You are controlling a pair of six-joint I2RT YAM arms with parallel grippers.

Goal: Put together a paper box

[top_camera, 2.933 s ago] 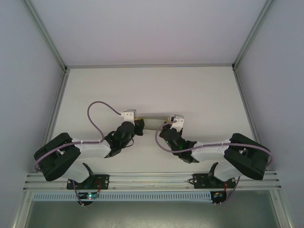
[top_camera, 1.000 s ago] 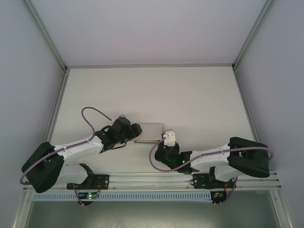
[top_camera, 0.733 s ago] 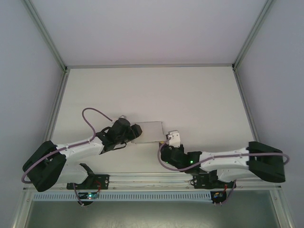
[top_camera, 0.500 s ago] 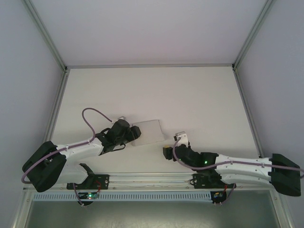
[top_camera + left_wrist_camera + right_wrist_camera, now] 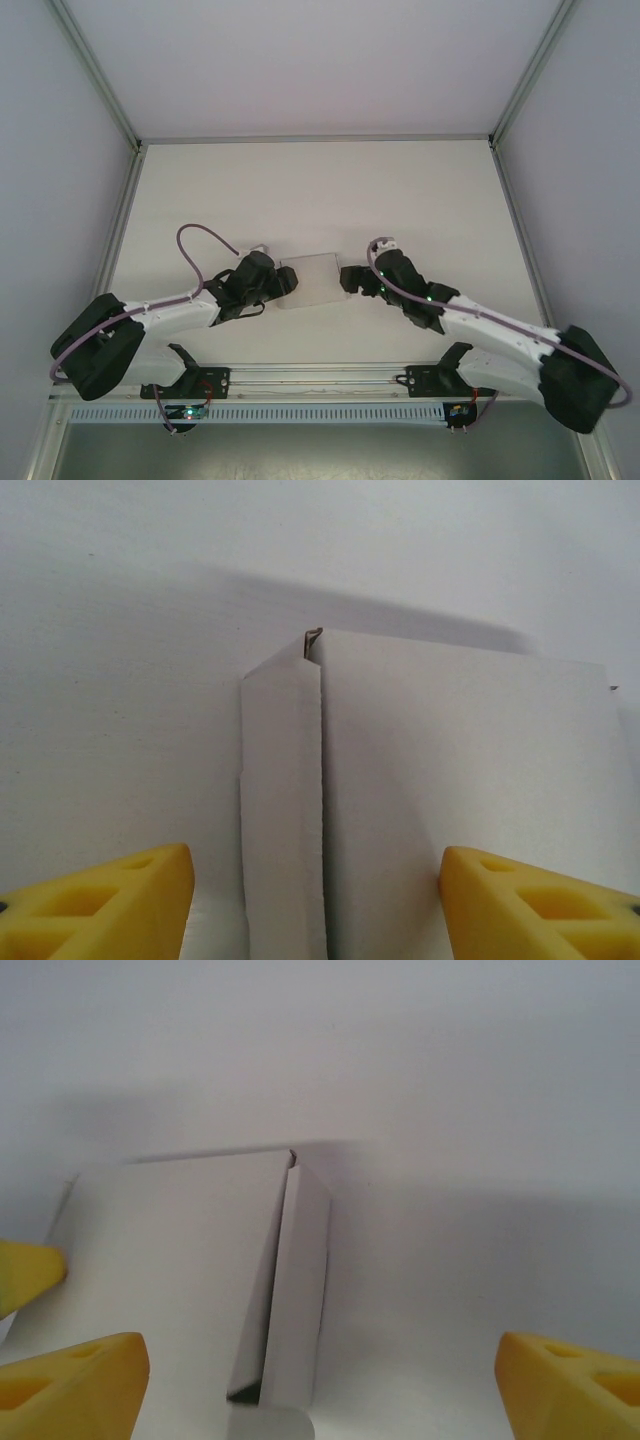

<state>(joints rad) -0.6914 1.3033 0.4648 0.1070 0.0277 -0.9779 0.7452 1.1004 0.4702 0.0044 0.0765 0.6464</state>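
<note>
White walls and an aluminium frame enclose a plain white counter (image 5: 320, 190), and the paper box (image 5: 313, 280) lies flat on it a little toward 6 o'clock of centre, midway between the two arms. In the wrist views the box shows a broad top panel joined along a crease to a narrow side panel, with a small dark gap at the corner where they meet. The left end effector (image 5: 315, 865) sits at the box's 9 o'clock end, released. Its yellow fingertips (image 5: 110, 900) straddle the card, and the one on the narrow-panel side stands clear of the card. The right end effector (image 5: 322, 1345) faces the 3 o'clock end, also released. Its jaws are spread wide and nothing is gripped. The step in hand appears to be taking a fresh hold on both ends to square up the body. To do it well, centre each end effector on its end before closing. Bring both in together so the light card does not slide on the smooth counter. Place the pads next to the crease lines, not mid-panel. Close gently, as thin card is likely to buckle or crease off-line under a hard or uneven pinch.
</note>
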